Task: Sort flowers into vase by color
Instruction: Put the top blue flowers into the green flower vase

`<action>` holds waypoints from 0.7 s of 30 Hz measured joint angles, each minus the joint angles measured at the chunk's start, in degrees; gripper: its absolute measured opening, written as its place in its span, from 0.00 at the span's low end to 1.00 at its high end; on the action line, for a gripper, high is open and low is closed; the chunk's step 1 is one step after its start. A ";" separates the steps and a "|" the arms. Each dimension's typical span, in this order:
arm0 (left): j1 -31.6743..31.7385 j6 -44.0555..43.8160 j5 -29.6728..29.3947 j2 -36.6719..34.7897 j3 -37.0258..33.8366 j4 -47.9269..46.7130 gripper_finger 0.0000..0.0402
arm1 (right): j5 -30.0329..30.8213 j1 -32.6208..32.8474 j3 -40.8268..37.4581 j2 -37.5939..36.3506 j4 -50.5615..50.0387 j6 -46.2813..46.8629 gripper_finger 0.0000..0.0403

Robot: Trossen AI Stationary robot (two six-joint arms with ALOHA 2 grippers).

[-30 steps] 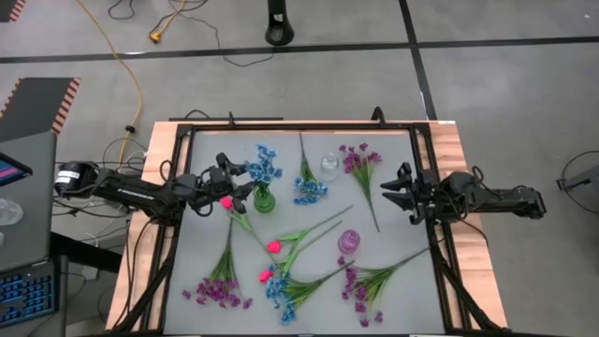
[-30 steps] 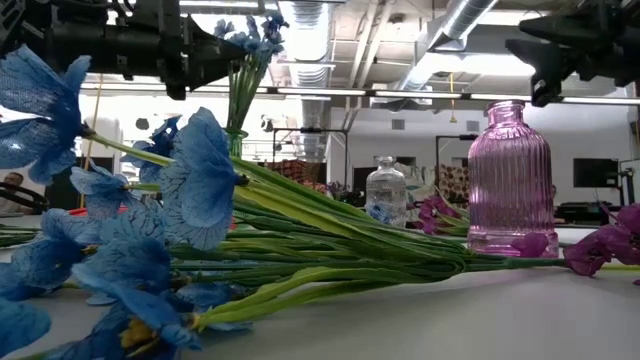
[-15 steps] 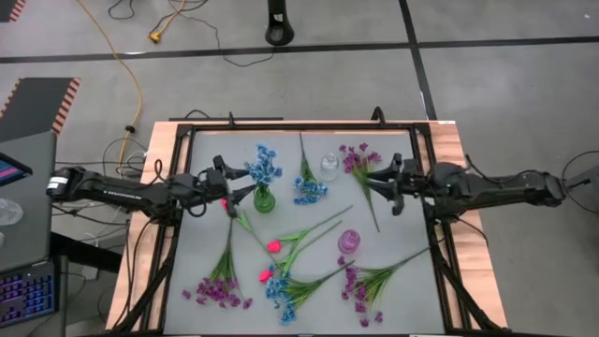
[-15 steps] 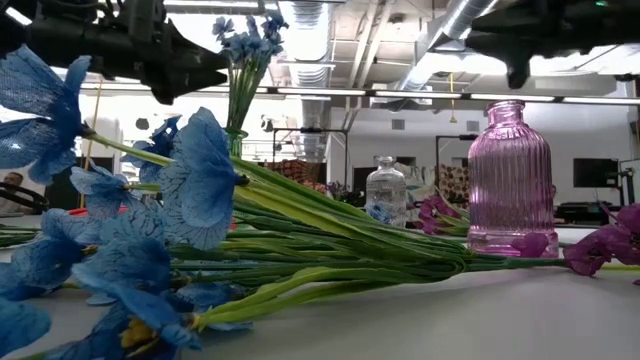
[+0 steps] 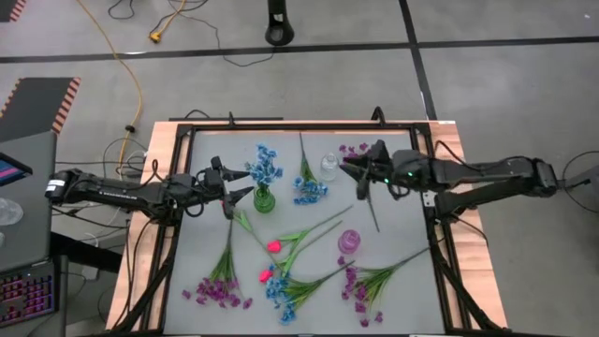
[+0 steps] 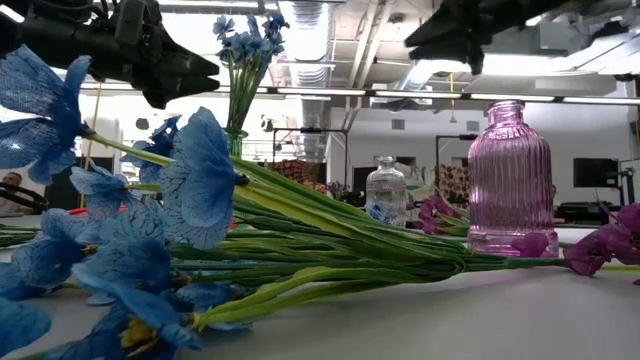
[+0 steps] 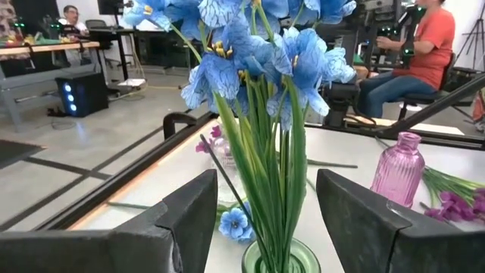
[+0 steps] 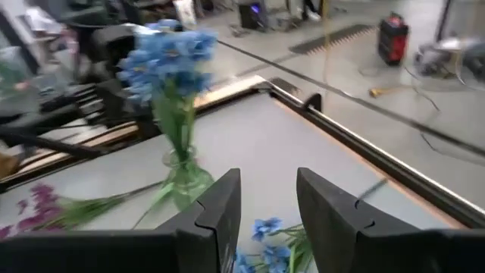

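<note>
A green vase (image 5: 264, 199) holds blue flowers (image 5: 265, 167) at the table's centre left. My left gripper (image 5: 241, 193) stands open just left of it, pointing level at the stems (image 7: 265, 174), which show beyond its fingers. My right gripper (image 5: 348, 169) hovers open and holds nothing, above the far purple flowers (image 5: 359, 155) beside the clear vase (image 5: 329, 167). A pink vase (image 5: 348, 241) stands nearer the front. Loose blue (image 5: 309, 189), purple (image 5: 221, 289) and pink-red (image 5: 273, 246) flowers lie flat on the table.
A black frame (image 5: 299, 125) borders the grey table top. More purple flowers (image 5: 367, 284) and a blue sprig (image 5: 279, 291) lie near the front edge. In the left wrist view a seated person (image 7: 409, 53) shows in the room beyond the table.
My right gripper has risen and swung from the table's right edge toward the left, out over the far purple flowers, and now points nearly level. My left gripper has tipped down to level beside the green vase. No flower has moved.
</note>
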 joint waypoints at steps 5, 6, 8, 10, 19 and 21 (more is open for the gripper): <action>0.00 0.14 0.00 0.03 0.00 -0.02 0.53 | -0.17 -5.23 6.46 5.26 -7.07 4.44 0.39; 0.00 0.14 0.00 0.03 0.00 -0.02 0.53 | -0.21 -6.22 7.66 6.43 -8.22 4.58 0.39; 0.00 0.14 -0.02 0.03 0.00 -0.02 0.53 | -1.56 -8.06 9.87 8.70 -10.09 4.58 0.39; 0.00 0.16 -0.02 0.03 0.00 -0.04 0.53 | -4.55 -9.90 12.14 11.21 -11.21 4.57 0.39; 0.00 0.16 -0.05 0.03 0.00 -0.07 0.53 | -14.59 -18.68 23.95 24.19 -17.96 5.65 0.39; 0.00 0.16 -0.07 0.03 0.00 -0.07 0.53 | -17.16 -20.67 27.23 27.52 -20.68 5.65 0.39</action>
